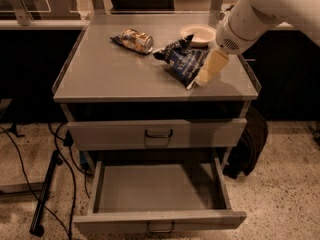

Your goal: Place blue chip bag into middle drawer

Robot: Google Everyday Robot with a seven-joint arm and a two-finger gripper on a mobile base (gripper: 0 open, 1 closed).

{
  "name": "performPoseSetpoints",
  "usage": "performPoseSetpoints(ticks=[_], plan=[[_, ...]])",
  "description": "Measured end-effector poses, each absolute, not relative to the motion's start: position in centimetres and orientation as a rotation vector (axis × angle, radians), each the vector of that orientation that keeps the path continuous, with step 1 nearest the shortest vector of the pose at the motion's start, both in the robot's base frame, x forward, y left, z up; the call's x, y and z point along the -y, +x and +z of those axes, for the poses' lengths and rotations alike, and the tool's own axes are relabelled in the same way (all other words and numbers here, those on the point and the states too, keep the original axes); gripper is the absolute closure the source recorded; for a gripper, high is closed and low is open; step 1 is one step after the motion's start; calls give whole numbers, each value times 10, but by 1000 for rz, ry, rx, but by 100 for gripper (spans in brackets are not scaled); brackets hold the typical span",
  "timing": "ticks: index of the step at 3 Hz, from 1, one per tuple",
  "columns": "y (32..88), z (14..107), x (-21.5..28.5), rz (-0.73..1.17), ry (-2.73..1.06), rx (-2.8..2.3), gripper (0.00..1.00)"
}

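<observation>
Gripper (202,79) low over the right side of the desk (110,76), its cream tip at the near edge of the blue chip bag (181,60); how wide it stands cannot be told.

Nearest, the middle drawer (160,220) is pulled out, shallow grey metal with a small loop handle. Above it, the upper drawer (110,133) sits flush. The crumpled navy foil bag lies on the smooth grey desk top. Farther back are a shiny gold-brown can (134,40) on the left and a round white bowl (197,33) on the right.

The pincer (205,76), at the right edge of the blue chip bag (177,59), hides part of it.
</observation>
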State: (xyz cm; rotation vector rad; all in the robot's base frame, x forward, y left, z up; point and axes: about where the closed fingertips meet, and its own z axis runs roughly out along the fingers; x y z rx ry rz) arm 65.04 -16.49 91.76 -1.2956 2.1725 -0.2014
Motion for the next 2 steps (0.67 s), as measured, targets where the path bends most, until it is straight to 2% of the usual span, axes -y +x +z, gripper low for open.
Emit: performPoseSetpoints(ticks=[2], plan=[[698,900,153,-138,-1198,-2164,0]])
